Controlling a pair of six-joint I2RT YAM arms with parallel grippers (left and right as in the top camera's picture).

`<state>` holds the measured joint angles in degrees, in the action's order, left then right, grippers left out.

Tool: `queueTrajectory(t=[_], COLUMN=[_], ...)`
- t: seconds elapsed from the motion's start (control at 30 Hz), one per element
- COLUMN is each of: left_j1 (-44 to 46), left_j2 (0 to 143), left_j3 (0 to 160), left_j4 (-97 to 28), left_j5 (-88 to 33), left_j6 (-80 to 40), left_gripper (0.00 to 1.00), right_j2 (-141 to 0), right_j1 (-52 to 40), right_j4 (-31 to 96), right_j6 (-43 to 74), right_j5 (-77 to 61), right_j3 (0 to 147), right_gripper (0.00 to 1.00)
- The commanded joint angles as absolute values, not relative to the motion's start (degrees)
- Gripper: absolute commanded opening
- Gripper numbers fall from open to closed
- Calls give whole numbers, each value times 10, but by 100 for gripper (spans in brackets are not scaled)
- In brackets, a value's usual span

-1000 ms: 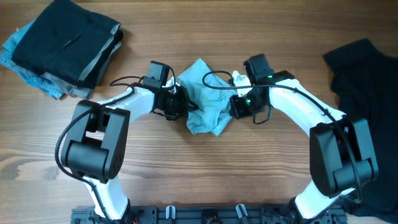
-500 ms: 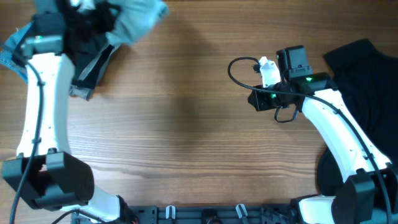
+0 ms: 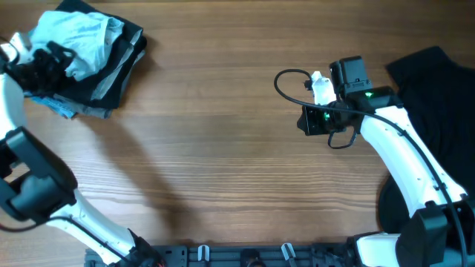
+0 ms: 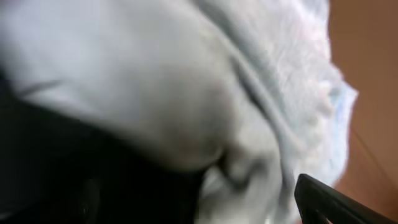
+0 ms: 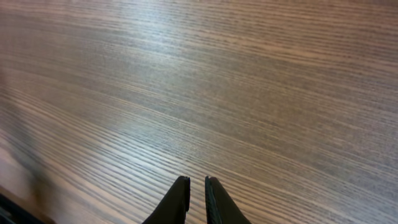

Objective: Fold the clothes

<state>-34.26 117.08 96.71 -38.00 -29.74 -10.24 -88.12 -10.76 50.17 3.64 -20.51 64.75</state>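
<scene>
The clothes here include a pale blue-grey T-shirt point(image 3: 85, 37) lying bunched on top of a stack of dark folded garments point(image 3: 125, 55) at the far left back of the table. My left gripper point(image 3: 44, 63) sits at the shirt's left edge. In the left wrist view the shirt point(image 4: 186, 81) fills the frame, one dark finger point(image 4: 326, 200) shows far to the right, and the jaws stand wide open around loose cloth. My right gripper point(image 3: 306, 120) hovers right of centre over bare wood, its fingers point(image 5: 197, 182) nearly together and holding nothing.
A loose black garment point(image 3: 438, 89) lies heaped at the right edge of the table. A bright blue cloth point(image 3: 56, 105) pokes out beneath the left stack. The wooden tabletop point(image 3: 223, 148) spreads between the two arms.
The left arm carried the pale shirt from the table's centre to the far-left stack and let it go. The right gripper drew back to the right, off the shirt.
</scene>
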Motion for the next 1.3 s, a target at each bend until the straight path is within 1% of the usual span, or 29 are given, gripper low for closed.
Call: queueTrajectory(t=[0.0, 0.07, 0.1, 0.13, 0.17, 0.2, 0.27, 0.3, 0.33, 0.37, 0.4, 0.43, 0.47, 0.53, 0.63, 0.7, 1.03, 1.13, 1.17, 1.27], left_j1=[-373, -367, -359, -351, -336, -318, -277, -231, -188, -154, -101, -77, -62, -50, -50, -50, -50, -50, -50, -50], left_j2=[1050, 966, 926, 903, 873, 848, 809, 777, 758, 742, 716, 700, 686, 657, 624, 618, 619, 619, 619, 619], left_j3=[972, 972, 972, 972, 972, 972, 972, 972, 972, 972, 972, 972, 972, 972, 972, 972, 972, 972, 972, 972], left_j4=[-396, -414, -426, -437, -456, -482, -544, -608, -649, -675, -721, -742, -760, -797, -830, -795, -800, -800, -800, -800], left_j5=[-307, -324, -351, -371, -404, -423, -420, -379, -324, -276, -216, -181, -147, -102, -91, -100, -100, -100, -100, -100], left_j6=[-102, -87, -62, -46, -16, 16, 76, 127, 150, 150, 134, 93, 46, 5, 8, 8, 8, 8, 8, 8], left_gripper=[100, 100, 94, 83, 73, 72, 76, 82, 86, 86, 100, 100, 100, 100, 100, 100, 100, 100, 100, 100], right_j2=[-867, -841, -820, -804, -781, -753, -712, -665, -633, -607, -560, -536, -518, -488, -474, -479, -550, -546, -532, -473], right_j1=[-107, -107, -107, -107, -107, -107, -107, -107, -107, -107, -107, -107, -107, -107, -107, -107, -107, -109, -109, -107], right_j4=[501, 490, 482, 479, 478, 479, 477, 476, 476, 475, 474, 474, 474, 475, 477, 477, 477, 464, 448, 357], right_j6=[35, 34, 36, 48, 78, 106, 111, 111, 111, 111, 111, 111, 111, 111, 111, 111, 111, 76, 43, -45], right_j5=[-206, -205, -203, -192, -164, -139, -135, -135, -135, -135, -135, -135, -135, -135, -135, -135, -135, -134, -132, -133], right_j3=[656, 656, 656, 659, 665, 674, 687, 703, 712, 716, 716, 716, 716, 716, 716, 716, 716, 716, 716, 689], right_gripper=[13, 14, 14, 15, 17, 19, 22, 25, 31, 42, 75, 100, 100, 100, 100, 100, 100, 100, 100, 100])
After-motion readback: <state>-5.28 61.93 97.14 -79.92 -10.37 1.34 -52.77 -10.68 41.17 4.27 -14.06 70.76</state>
